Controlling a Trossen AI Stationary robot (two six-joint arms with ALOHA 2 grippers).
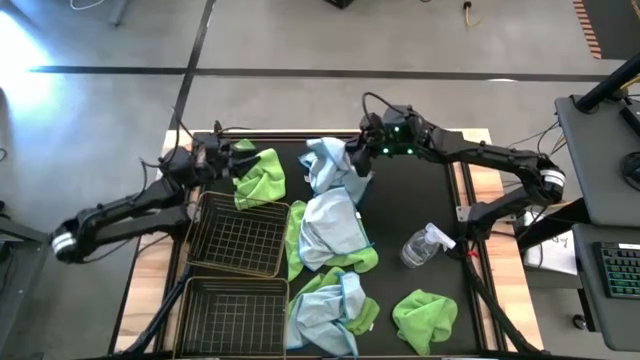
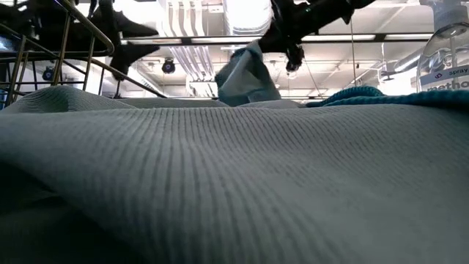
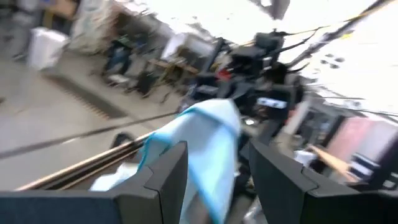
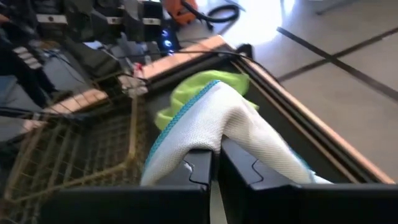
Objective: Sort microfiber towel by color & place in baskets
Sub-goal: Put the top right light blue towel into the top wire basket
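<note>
The right gripper (image 1: pixel 352 160) pinches a pale blue towel (image 1: pixel 328 165); the wire baskets (image 1: pixel 238 238) lie toward eight o'clock, nearer the spread left gripper (image 1: pixel 226 158).

The high view is evenly lit and fairly sharp, with a patch of glare on the floor (image 1: pixel 30 40) at the upper left. In the low view, bright ceiling lights (image 2: pixel 198 22) wash out the background, so the arms above read as dark silhouettes; the pale cloth (image 2: pixel 234 183) filling the foreground sits in dim shade. The left wrist view is heavily motion-blurred, its upper right blown out. The right wrist view is clearer, softening toward the far background.
</note>
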